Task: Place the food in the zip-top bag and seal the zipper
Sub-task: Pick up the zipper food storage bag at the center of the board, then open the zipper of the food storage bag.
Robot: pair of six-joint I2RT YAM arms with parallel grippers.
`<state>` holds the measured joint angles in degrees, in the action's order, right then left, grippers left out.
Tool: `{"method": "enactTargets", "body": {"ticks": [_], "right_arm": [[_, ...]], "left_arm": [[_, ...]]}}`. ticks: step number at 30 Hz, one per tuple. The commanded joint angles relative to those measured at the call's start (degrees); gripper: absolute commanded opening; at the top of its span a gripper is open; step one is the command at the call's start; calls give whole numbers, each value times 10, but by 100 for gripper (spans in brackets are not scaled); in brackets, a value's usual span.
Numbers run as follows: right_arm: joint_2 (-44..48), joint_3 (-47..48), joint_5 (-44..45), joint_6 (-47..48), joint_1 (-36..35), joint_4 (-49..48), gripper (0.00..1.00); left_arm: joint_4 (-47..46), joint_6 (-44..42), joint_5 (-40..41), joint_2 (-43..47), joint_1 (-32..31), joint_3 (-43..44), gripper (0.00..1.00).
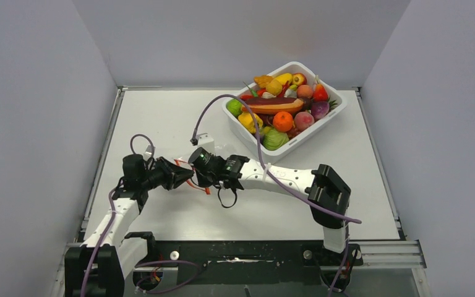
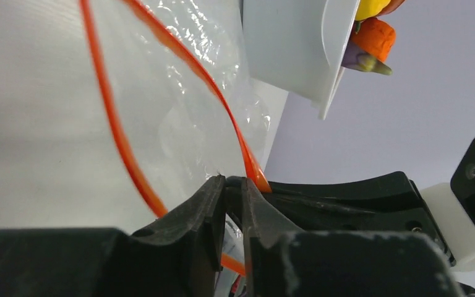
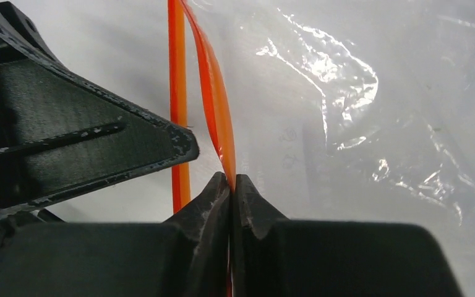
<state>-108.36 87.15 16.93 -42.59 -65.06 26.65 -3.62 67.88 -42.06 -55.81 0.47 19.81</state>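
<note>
The clear zip-top bag (image 3: 346, 124) is held up over the white table, left of the middle, and I see no food inside it. Its orange zipper (image 3: 216, 111) stands apart in two strips, so the mouth gapes (image 2: 114, 133). My right gripper (image 3: 232, 178) is shut on one zipper strip. My left gripper (image 2: 233, 180) meets it tip to tip at the same spot (image 1: 182, 175). Its jaws stand a narrow slit apart, with bag film running through the slit. The food (image 1: 282, 117) is piled in the white tub (image 1: 340, 111) at the back right.
The tub's corner (image 2: 290, 49) overhangs close behind the bag in the left wrist view. Grey walls close in the table on three sides. A purple cable (image 1: 260, 148) loops over the right arm. A small white block (image 1: 204, 140) sits behind the grippers.
</note>
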Motion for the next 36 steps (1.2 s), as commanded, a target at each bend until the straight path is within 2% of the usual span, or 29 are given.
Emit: {"method": "enactTargets", "body": {"ticks": [1,7,12,14,19,23,36], "right_arm": [[72,-20,57,5,7,-31,0],[112,-62,82,-17,20,-57,0],[147,-95,98,-24,21,-103,0],[157,-106,100,-22,21,-122,0],[163,-116,86,-14,20,-152,0],[154,-112,59,0,17,-163,0],[148,-110,57,12,0,-157,0]], "left_arm": [[141,-131,29,11,4,102,20],[279,-228,91,33,-3,203,32],[310,-247,109,53,-4,218,41],[287,-233,81,53,-3,197,44],[116,-122,-23,59,-4,104,49],[14,-53,-62,71,-3,59,49],[-119,25,-87,86,-3,23,51]]}}
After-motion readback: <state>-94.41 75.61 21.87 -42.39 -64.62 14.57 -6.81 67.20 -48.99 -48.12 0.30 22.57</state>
